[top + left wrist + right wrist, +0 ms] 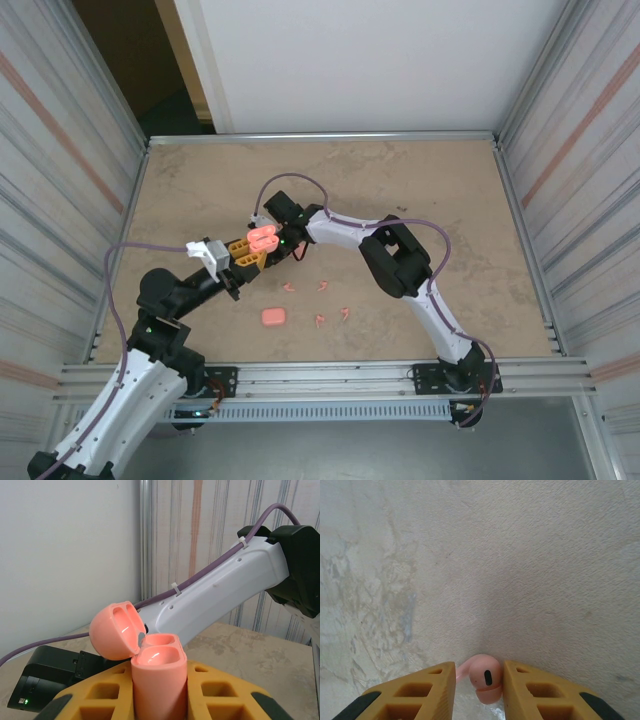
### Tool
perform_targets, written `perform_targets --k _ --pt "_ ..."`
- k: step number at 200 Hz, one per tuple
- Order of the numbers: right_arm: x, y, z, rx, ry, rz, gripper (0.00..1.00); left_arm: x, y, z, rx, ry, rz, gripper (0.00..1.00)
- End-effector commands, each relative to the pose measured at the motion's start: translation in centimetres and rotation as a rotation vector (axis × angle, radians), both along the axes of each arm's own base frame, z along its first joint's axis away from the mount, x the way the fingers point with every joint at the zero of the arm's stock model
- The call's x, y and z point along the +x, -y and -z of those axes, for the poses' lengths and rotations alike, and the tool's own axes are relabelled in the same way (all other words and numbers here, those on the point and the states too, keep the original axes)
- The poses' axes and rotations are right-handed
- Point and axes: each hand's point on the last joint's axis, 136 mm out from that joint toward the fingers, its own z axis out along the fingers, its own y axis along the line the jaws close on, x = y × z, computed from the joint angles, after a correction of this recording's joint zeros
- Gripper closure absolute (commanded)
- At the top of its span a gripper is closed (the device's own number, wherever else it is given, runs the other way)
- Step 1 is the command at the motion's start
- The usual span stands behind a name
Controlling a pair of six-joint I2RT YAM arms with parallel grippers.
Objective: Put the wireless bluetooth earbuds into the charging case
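One earbud (483,679) sits between the fingers of the right gripper (480,666), stem off to one side and its dark slot facing the wrist camera, down on the table (520,555). Well above that gripper, the left gripper (160,695) is clamped narrow around the body of the charging case (159,662), holding it upright with the lid (114,630) flipped back on its hinge. Both wells in the case look empty, so as far as I can see nothing has been seated in it yet. The left gripper holds the case (262,238) high above the right gripper, which is down at the table, so I'd say the bud is about to be gripped. On the arm-base side of both grippers, four loose earbuds (289,287) lie scattered near one another, and a second case (272,317) lies shut among them; whether that one holds anything I cannot tell. By my reckoning the job is early: one bud about to be gripped, none in place, four more to collect
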Motion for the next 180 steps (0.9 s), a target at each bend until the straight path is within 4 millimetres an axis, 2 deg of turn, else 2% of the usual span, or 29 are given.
perform_targets --k 1,37,68,136,180 --pt "-1.0 0.1 2.7 -0.068 -0.019 -0.018 0.69 0.0 -0.3 -2.0 -0.009 0.065 -0.018 1.00" --pt "-1.3 0.1 3.1 -0.078 -0.025 -0.024 0.73 -0.1 -0.3 -1.9 -0.009 0.064 -0.018 1.00" --pt "-1.0 -0.2 2.3 -0.064 -0.004 -0.020 0.78 -0.1 -0.4 -2.0 -0.010 0.064 -0.020 1.00" --pt "0.4 0.0 -2.0 0.057 0.076 0.049 0.82 0.3 -0.4 -1.0 -0.010 0.042 -0.032 1.00" --pt "1.5 2.4 -5.6 0.130 0.142 0.128 0.82 1.0 -0.6 0.4 -0.008 0.014 -0.058 1.00"
